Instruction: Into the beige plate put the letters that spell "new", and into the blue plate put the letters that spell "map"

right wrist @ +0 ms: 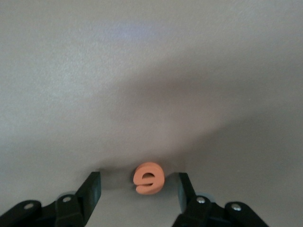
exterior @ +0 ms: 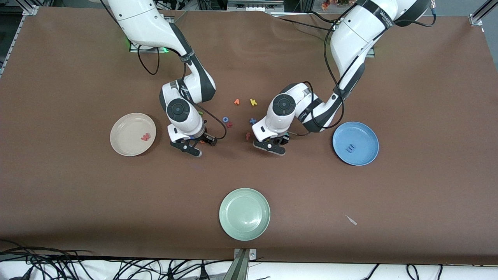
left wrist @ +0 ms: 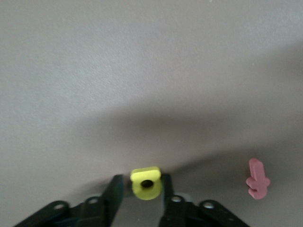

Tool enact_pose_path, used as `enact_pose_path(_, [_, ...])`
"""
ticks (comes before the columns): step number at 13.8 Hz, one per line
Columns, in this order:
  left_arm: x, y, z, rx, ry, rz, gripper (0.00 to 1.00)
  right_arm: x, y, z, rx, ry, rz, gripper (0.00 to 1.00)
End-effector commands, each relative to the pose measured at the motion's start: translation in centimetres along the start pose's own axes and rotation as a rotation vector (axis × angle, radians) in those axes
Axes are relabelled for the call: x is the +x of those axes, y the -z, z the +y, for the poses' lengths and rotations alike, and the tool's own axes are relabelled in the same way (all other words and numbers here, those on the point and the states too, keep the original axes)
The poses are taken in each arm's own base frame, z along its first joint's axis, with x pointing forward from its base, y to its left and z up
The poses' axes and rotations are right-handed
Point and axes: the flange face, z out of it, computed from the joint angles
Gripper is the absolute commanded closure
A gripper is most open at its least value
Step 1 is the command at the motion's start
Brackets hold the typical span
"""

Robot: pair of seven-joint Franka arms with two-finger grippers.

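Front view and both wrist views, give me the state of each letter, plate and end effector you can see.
left end effector: closing on yellow a
right end effector: open around orange e
beige plate: holds salmon-pink w
blue plate: holds periwinkle-blue m
pale green plate: holds nothing

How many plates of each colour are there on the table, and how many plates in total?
Beige plate: 1
Blue plate: 1
Pale green plate: 1
Total: 3 plates
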Motion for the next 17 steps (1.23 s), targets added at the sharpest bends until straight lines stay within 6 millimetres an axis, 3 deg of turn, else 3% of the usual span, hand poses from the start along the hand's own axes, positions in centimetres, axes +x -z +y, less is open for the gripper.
enact_pose_path(1, [0.7, -0.1, 0.1, 0.006, 0.005, 0.023, 0.94, -0.3, -0.1, 0.1, 0.011, -0.004, -0.007, 0.41])
enact_pose_path(2, [0.8, 0.3, -0.2, 0.007, 0.01, 0.025, 1.0, -0.4, -0.3, 0.3, 0.006, -0.001, -0.01, 0.47])
enact_pose_path(5, [2.2, 3.3, -3.1, 0.024, 0.039, 0.036, 1.0, -0.5, -0.4, 0.3, 0.005, 0.002, -0.011, 0.63])
enact_pose_path(8, [2.7, 7.6, -7.8, 0.094, -0.026, -0.057, 1.0, -0.5, -0.2, 0.3, 0.003, 0.003, -0.014, 0.92])
enact_pose_path(9, [2.7, 8.3, -9.6, 0.094, -0.073, -0.101, 1.0, -0.5, 0.5, 0.0, 0.002, 0.006, -0.022, 0.98])
enact_pose_path(11, [2.6, 10.2, -14.3, 0.098, -0.142, -0.173, 1.0, 0.5, 3.3, -0.1, -0.031, 0.013, -0.071, 1.0])
enact_pose_path(14, [1.8, 11.0, -22.4, 0.084, -0.255, -0.268, 1.0, 4.5, 7.4, 4.7, -0.084, 0.177, -0.137, 1.0])
enact_pose_path(17, [-1.0, 8.7, -29.7, 0.056, -0.292, -0.351, 1.0, 5.6, 9.0, 9.1, -0.081, 0.288, -0.153, 1.0])
